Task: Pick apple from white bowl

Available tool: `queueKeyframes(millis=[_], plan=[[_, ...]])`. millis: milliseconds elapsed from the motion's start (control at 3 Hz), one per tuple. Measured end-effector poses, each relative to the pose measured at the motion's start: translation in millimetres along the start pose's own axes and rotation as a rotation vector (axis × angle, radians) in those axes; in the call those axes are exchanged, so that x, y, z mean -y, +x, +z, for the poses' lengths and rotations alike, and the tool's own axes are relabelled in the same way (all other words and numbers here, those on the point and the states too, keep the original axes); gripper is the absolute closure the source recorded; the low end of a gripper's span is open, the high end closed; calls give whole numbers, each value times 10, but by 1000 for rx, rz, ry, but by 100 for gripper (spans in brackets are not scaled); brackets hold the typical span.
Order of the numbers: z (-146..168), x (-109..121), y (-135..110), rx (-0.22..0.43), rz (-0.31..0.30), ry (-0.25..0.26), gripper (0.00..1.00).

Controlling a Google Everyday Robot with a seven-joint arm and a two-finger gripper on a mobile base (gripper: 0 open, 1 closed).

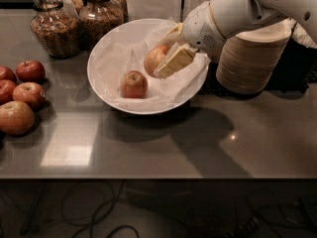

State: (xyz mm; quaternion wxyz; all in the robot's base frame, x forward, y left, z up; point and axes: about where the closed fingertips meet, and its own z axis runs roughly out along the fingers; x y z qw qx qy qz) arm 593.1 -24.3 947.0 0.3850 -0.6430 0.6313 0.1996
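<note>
The white bowl (106, 58), wide and lined with crumpled white paper, stands on the grey counter. My gripper (167, 58) is above the bowl's right half. It is shut on the apple (154, 58), orange-red with a pale yellow patch, and holds it lifted clear of the paper. One cream finger (174, 61) lies across the apple's near side. A duller, browner-red apple (133, 84) rests in the middle of the bowl, apart from the gripper.
Several darker red apples (20, 95) lie on the counter at the left edge. Two glass jars (54, 24) stand behind the bowl at the back left. A stack of tan disposable bowls (251, 58) stands right of the bowl, under my arm.
</note>
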Motion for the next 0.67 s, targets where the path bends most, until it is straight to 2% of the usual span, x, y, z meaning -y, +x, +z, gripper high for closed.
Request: queueKeyframes(millis=[333,667], plan=[[-354,81,-327,98,-37,25,100],[-354,81,-327,98,-37,25,100]])
